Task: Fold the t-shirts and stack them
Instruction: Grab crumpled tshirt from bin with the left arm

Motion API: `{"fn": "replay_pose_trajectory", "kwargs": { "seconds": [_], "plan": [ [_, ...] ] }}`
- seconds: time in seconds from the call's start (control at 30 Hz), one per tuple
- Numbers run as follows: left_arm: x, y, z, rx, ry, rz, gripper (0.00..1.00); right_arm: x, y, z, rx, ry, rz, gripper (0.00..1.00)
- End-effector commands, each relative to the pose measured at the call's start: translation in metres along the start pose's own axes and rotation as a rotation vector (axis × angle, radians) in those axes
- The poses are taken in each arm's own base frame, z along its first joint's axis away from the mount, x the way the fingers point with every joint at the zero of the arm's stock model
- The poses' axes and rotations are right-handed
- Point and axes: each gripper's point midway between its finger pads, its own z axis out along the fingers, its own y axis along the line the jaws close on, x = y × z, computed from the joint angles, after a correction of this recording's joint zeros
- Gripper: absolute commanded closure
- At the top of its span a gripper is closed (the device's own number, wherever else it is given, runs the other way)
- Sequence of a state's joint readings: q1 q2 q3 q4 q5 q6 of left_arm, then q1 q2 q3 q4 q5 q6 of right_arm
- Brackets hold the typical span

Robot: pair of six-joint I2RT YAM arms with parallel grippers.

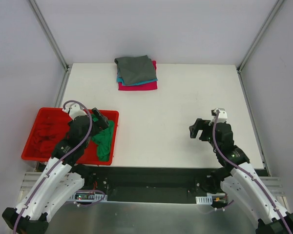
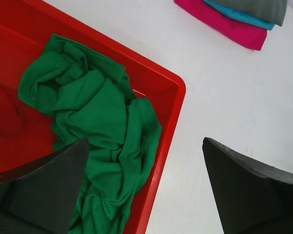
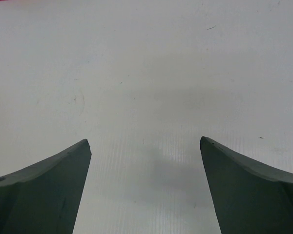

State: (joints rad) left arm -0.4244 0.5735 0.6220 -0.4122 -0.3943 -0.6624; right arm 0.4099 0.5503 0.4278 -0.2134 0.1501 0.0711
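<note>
A crumpled bright green t-shirt (image 1: 104,140) lies in the right end of a red bin (image 1: 114,115); it also shows in the left wrist view (image 2: 97,131). A red t-shirt (image 1: 46,134) lies crumpled in the bin's left part. A folded stack sits at the back of the table: grey t-shirt (image 1: 135,69) on top, teal (image 1: 120,79) and magenta (image 1: 136,86) beneath. My left gripper (image 1: 100,119) is open and empty, hovering over the bin's right edge (image 2: 145,146). My right gripper (image 1: 199,129) is open and empty above bare table (image 3: 145,144).
The white table (image 1: 185,97) is bounded by metal frame posts at the back corners and white walls on both sides. The red bin overhangs the table's left front corner. A dark strip runs along the near edge between the arm bases.
</note>
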Motion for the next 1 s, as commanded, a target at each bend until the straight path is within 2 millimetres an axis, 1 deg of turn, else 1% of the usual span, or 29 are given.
{"fn": "replay_pose_trajectory", "kwargs": {
  "seconds": [0.0, 0.17, 0.27, 0.37, 0.53, 0.63, 0.73, 0.77, 0.8, 0.87, 0.9, 0.97],
  "plan": [
    [-0.001, 0.01, -0.004, -0.071, 0.014, -0.035, 0.01, -0.015, 0.003, -0.001, -0.003, -0.052, 0.029, 0.04],
    [0.009, 0.032, -0.001, -0.201, 0.017, -0.125, 0.01, -0.015, 0.001, -0.003, 0.004, -0.059, 0.027, 0.04],
    [0.016, 0.038, 0.003, -0.23, 0.027, -0.158, 0.01, -0.015, 0.0, -0.003, 0.006, -0.055, 0.023, 0.04],
    [0.032, 0.052, 0.011, -0.292, 0.076, -0.181, 0.01, -0.014, 0.0, -0.001, 0.011, -0.049, 0.024, 0.04],
    [0.062, 0.068, 0.029, -0.371, 0.223, -0.252, 0.01, -0.011, 0.001, 0.002, 0.008, -0.024, 0.015, 0.04],
    [0.076, 0.072, 0.039, -0.399, 0.298, -0.263, 0.06, -0.009, 0.001, 0.002, 0.013, -0.011, 0.005, 0.04],
    [0.086, 0.071, 0.05, -0.401, 0.338, -0.264, 0.21, -0.008, -0.001, 0.002, 0.022, -0.006, 0.005, 0.04],
    [0.089, 0.071, 0.052, -0.402, 0.349, -0.27, 0.32, -0.009, -0.001, 0.001, 0.02, -0.008, 0.006, 0.04],
    [0.092, 0.068, 0.054, -0.39, 0.368, -0.274, 0.49, -0.009, 0.001, 0.001, 0.011, -0.007, 0.006, 0.04],
    [0.094, 0.058, 0.055, -0.345, 0.401, -0.272, 0.89, -0.009, 0.002, -0.001, 0.001, -0.007, 0.005, 0.04],
    [0.091, 0.053, 0.055, -0.323, 0.402, -0.27, 1.0, -0.009, 0.001, -0.001, 0.006, -0.01, 0.007, 0.04],
    [0.077, 0.043, 0.053, -0.274, 0.366, -0.268, 1.0, -0.011, 0.001, -0.002, 0.008, -0.023, 0.011, 0.04]
  ]
}}
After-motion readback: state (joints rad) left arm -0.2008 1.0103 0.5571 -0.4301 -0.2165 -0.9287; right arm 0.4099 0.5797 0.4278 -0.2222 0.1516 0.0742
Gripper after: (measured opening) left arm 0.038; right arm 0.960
